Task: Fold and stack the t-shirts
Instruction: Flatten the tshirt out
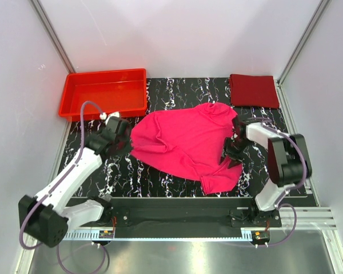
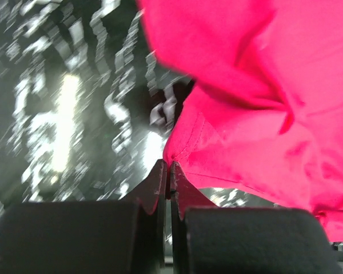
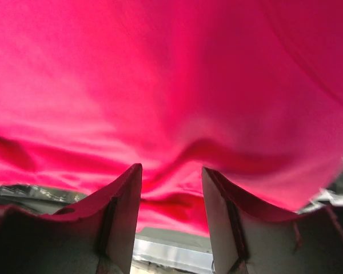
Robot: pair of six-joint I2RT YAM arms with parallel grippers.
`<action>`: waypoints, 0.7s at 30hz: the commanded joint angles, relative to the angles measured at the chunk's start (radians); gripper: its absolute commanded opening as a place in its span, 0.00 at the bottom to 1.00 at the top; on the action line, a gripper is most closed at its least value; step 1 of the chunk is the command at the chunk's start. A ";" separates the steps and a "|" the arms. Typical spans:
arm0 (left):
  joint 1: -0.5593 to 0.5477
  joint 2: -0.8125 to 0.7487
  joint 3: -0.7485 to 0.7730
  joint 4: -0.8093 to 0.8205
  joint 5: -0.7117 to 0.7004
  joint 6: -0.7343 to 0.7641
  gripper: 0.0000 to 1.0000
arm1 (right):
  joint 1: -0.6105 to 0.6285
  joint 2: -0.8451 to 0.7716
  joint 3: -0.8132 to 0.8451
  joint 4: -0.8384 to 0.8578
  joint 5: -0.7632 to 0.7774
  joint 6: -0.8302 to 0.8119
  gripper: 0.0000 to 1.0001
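Across the middle of the dark marbled counter [image 1: 160,91] the magenta t-shirt [image 1: 186,142] lies spread but rumpled, body slanting from far right to near left, with loose folds and one sleeve bunched toward the near edge. The maroon t-shirt [image 1: 253,90] sits well apart at the far right corner, already a neat folded rectangle, and a red tray [image 1: 103,72] stands at the far left. At the magenta shirt's left edge the left end effector [image 2: 170,171] is clenched; its wrist view shows a stitched hem corner running right down into the closed tips, so it appears to be nipping that edge. On the shirt's right side the right end effector [image 3: 171,171] is released, jaws parted with a sag of cloth draped just beyond and between them, nothing yet pinched. The fabric looks thin, light and limp. It should drape and crease rather than hold a line, and a single layer could slip from a shallow pinch. Hems and seams look like the firmest holds, taken at matching points on opposite sides so the cloth lifts evenly instead of twisting.
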 commanded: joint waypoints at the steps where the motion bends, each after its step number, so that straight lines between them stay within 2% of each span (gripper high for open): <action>1: -0.002 -0.073 -0.052 -0.127 -0.126 -0.062 0.00 | 0.067 0.137 0.097 0.059 -0.024 0.003 0.53; 3: 0.001 -0.119 -0.052 -0.187 -0.170 -0.096 0.00 | 0.128 0.214 0.209 0.064 -0.044 0.011 0.54; 7: 0.011 -0.151 -0.037 -0.234 -0.239 -0.115 0.00 | 0.226 0.395 0.564 -0.026 -0.074 0.022 0.54; 10: 0.014 -0.161 -0.032 -0.231 -0.244 -0.107 0.00 | 0.239 0.380 0.694 -0.108 -0.062 0.017 0.57; 11: 0.014 -0.162 -0.034 -0.224 -0.241 -0.098 0.00 | 0.237 0.359 0.691 -0.120 -0.029 0.010 0.58; 15: 0.014 -0.155 -0.040 -0.180 -0.207 -0.067 0.00 | 0.219 0.175 0.509 -0.116 0.057 -0.026 0.66; 17: 0.012 -0.145 -0.048 -0.159 -0.178 -0.050 0.00 | 0.199 0.029 0.320 -0.081 0.019 0.022 0.65; 18: 0.014 -0.142 -0.051 -0.146 -0.169 -0.047 0.00 | 0.196 -0.017 0.254 -0.027 -0.011 0.052 0.63; 19: 0.014 -0.139 -0.052 -0.139 -0.149 -0.044 0.00 | 0.196 -0.104 0.123 0.010 -0.049 0.083 0.55; 20: 0.014 -0.132 -0.055 -0.134 -0.141 -0.040 0.00 | 0.199 -0.141 0.054 0.062 -0.150 0.156 0.52; 21: 0.012 -0.128 -0.057 -0.123 -0.126 -0.036 0.00 | 0.200 -0.175 -0.019 0.185 -0.200 0.193 0.50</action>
